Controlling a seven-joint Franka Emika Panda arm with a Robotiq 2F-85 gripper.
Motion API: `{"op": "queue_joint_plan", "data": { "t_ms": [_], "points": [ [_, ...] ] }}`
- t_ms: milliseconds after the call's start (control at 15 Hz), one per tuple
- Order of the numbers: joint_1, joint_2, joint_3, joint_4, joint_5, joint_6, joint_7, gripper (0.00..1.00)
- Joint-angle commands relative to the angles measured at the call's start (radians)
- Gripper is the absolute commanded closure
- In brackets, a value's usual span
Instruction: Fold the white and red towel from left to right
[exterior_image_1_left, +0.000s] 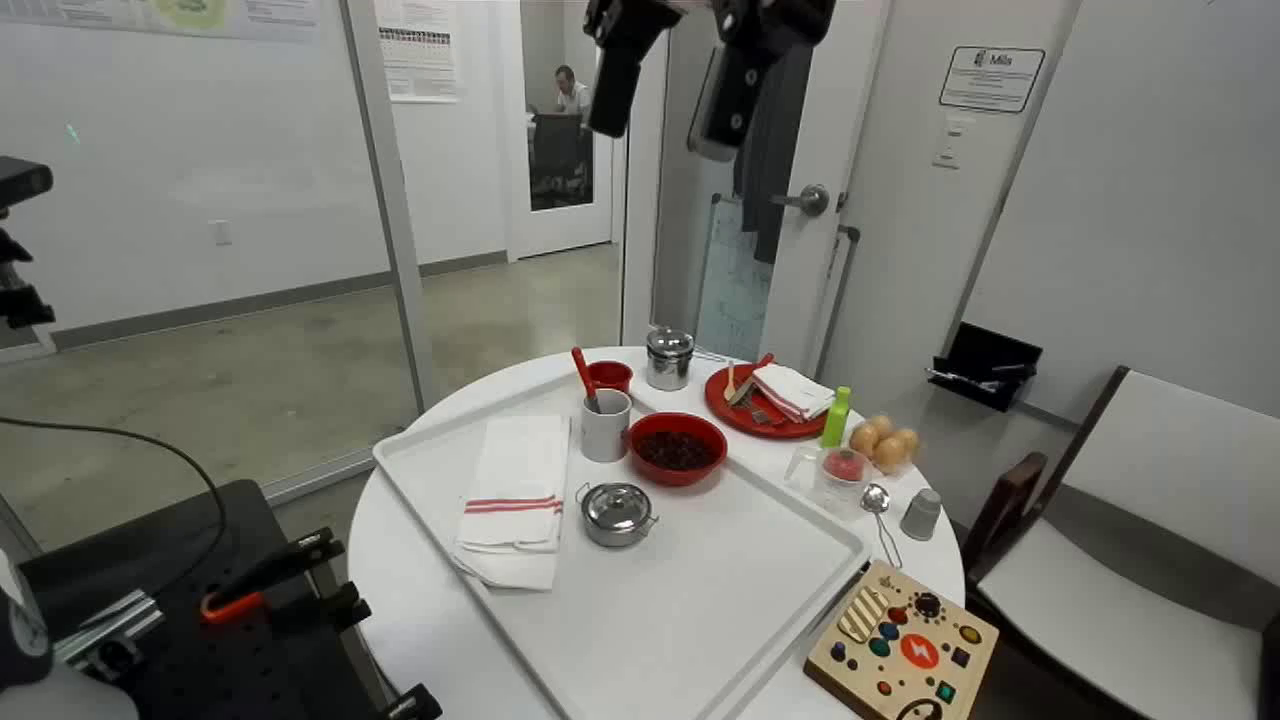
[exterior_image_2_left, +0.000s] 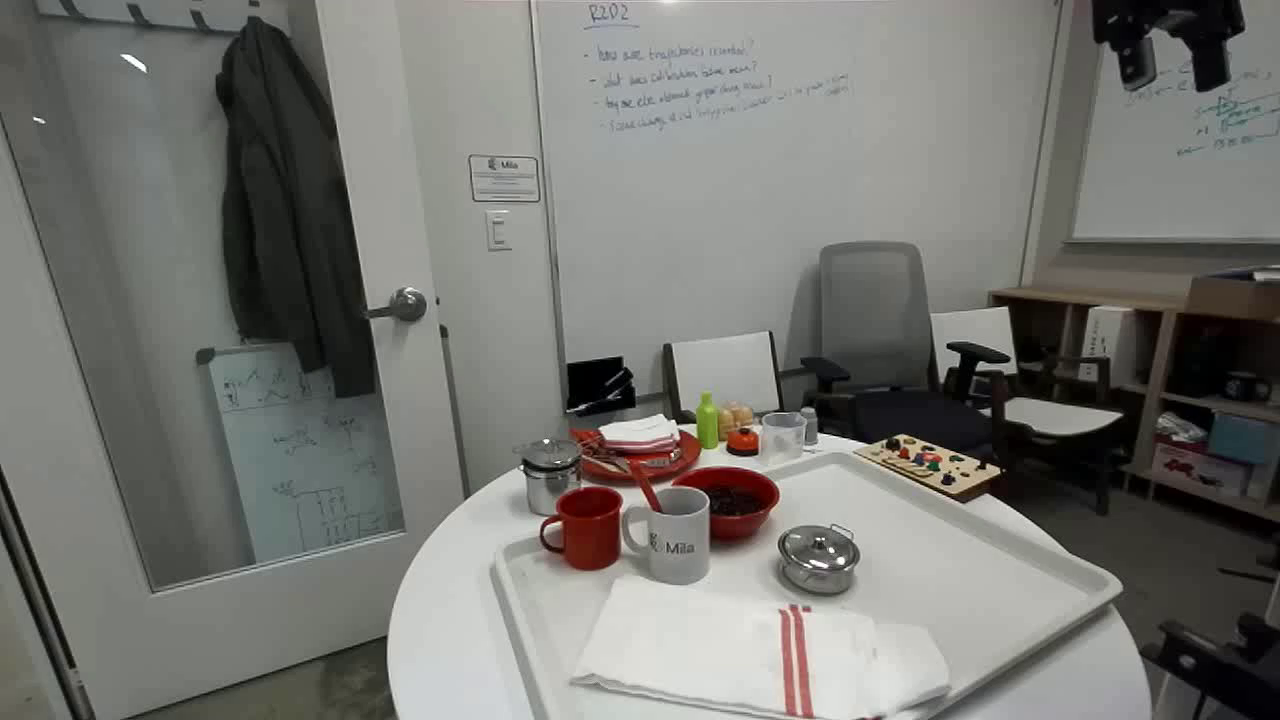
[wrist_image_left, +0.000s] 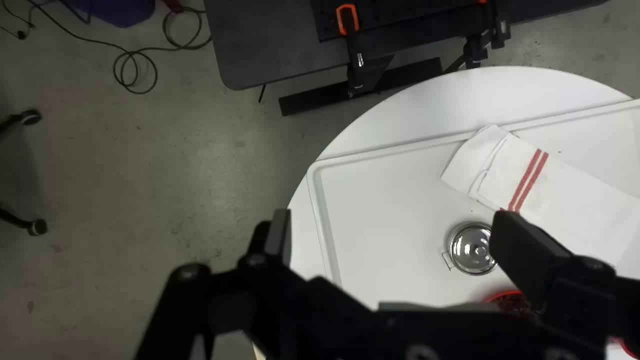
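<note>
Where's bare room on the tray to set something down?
The widest bare patch lies between the squat metal pot and the tray rim by the button board. Only a narrow gap separates the pot from the white and red towel. It's crowded around the Mila mug and red bowl.

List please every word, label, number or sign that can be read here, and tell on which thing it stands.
"Mila": pale mug.
"Mila": wall sign; its smaller lines are unreadable.
"R2D2": large whiteboard; lines below too blurred to quote.
Lightning-bolt sign, no words: wooden button board.
Too small or blurred: low whiteboard, wall posters, white box, corner whiteboard.
</note>
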Motion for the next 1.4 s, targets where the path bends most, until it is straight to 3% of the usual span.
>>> {"op": "queue_joint_plan", "data": {
  "t_ms": [0, 267, 600, 733, 867, 933, 1000, 1333],
  "points": [
    [0.001, 0.001, -0.002, 0.002, 0.0, -0.002, 0.0, 0.0],
    [0.03, 0.002, 0.021, -0.005, 0.018, 0.028, -0.008, 0.0],
    [0.091, 0.083, 0.119, -0.018, 0.062, 0.158, 0.164, 0.0],
    [0.113, 0.15, 0.166, -0.012, 0.044, 0.239, 0.274, 0.0],
    [0.133, 0.228, 0.205, 0.017, 0.003, 0.249, 0.363, 0.0],
    [0.141, 0.253, 0.211, 0.031, -0.008, 0.23, 0.366, 0.0],
    [0.136, 0.187, 0.195, -0.017, 0.022, 0.24, 0.325, 0.0],
    [0.148, 0.253, 0.204, 0.011, 0.013, 0.232, 0.37, 0.0]
  ]
}}
